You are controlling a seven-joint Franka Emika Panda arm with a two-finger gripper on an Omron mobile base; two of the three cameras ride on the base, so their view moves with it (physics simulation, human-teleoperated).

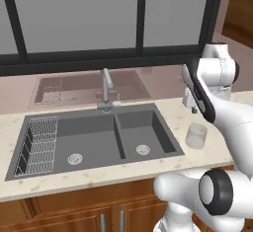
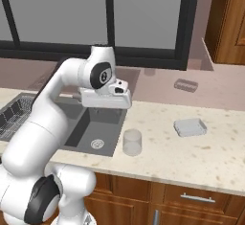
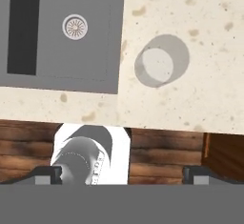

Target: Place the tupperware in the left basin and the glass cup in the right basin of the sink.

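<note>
Beside the sink (image 1: pixel 94 139), on the speckled bench (image 2: pixel 201 157), the glass cup (image 2: pixel 132 142) stands upright just off the right basin's (image 1: pixel 144 133) outer rim. My gripper (image 3: pixel 122 174) hangs above the bench edge near the sink, jaws spread wide and holding nothing, looking straight down on the cup and the basin's drain (image 3: pixel 75 26). The tupperware (image 2: pixel 190 127) lies flat on the bench, farther from the sink than the cup. The left basin (image 1: pixel 74 142) holds a wire rack (image 1: pixel 38 144) along its left side.
</note>
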